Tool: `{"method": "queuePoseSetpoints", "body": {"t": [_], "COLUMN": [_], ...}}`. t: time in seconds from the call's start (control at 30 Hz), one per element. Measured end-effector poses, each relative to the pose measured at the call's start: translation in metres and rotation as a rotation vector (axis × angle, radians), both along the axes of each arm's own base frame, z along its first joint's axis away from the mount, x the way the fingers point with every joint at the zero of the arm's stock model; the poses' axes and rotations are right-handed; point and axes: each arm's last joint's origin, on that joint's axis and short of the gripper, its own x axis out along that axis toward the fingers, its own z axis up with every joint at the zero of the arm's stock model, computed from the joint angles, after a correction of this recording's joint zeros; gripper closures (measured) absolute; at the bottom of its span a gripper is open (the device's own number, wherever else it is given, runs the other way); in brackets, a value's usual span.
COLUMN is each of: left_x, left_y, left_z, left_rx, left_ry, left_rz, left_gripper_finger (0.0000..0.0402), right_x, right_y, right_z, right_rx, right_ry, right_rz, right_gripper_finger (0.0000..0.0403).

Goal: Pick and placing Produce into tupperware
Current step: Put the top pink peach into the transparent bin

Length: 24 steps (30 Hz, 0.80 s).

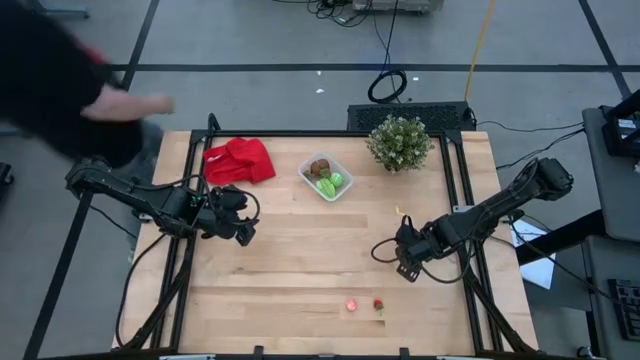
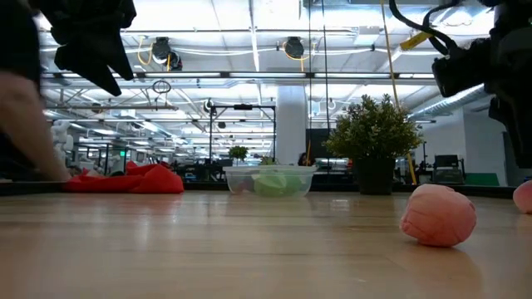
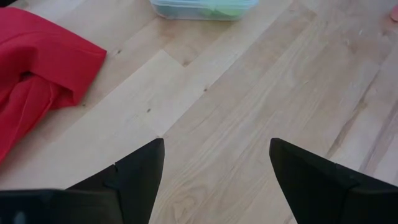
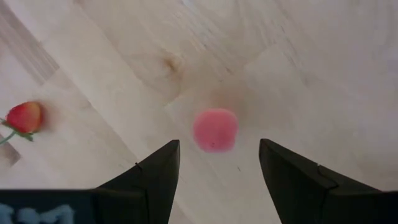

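Right gripper (image 4: 217, 163): fingers apart, empty, to the right of and behind the pink produce (image 1: 352, 305) at 6 o'clock on the counter (image 1: 300, 270). Left gripper (image 3: 214, 165): fingers apart, empty. Tupperware (image 1: 327, 178) at 12 o'clock holds green and brown pieces.

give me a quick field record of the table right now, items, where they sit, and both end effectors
container: small clear plastic tupperware, holds brown and green toy produce
loose produce: pink round toy fruit and red toy strawberry, apart, near front edge
cloth: crumpled red cloth, left of container
plant: bushy green potted plant, right of container
left end effector: open, empty, beside cloth
right end effector: open, empty, aimed at pink fruit
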Motion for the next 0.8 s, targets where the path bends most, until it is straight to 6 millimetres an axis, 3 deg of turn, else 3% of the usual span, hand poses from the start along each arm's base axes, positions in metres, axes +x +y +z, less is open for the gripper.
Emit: {"method": "queuePoseSetpoints", "body": {"t": [0.2, 0.8], "left_x": [0.0, 0.0], "left_y": [0.0, 0.0], "left_z": [0.0, 0.0], "left_rx": [0.0, 0.002], "left_ry": [0.0, 0.002], "left_rz": [0.0, -0.003], "left_gripper_finger": [0.0105, 0.0105], "right_x": [-0.005, -0.004], "right_y": [-0.005, -0.011], "right_z": [-0.01, -0.03], "right_rx": [0.033, 0.087], "right_ry": [0.055, -0.005], "right_rz": [-0.039, -0.042], "right_gripper_finger": [0.0191, 0.0191]}}
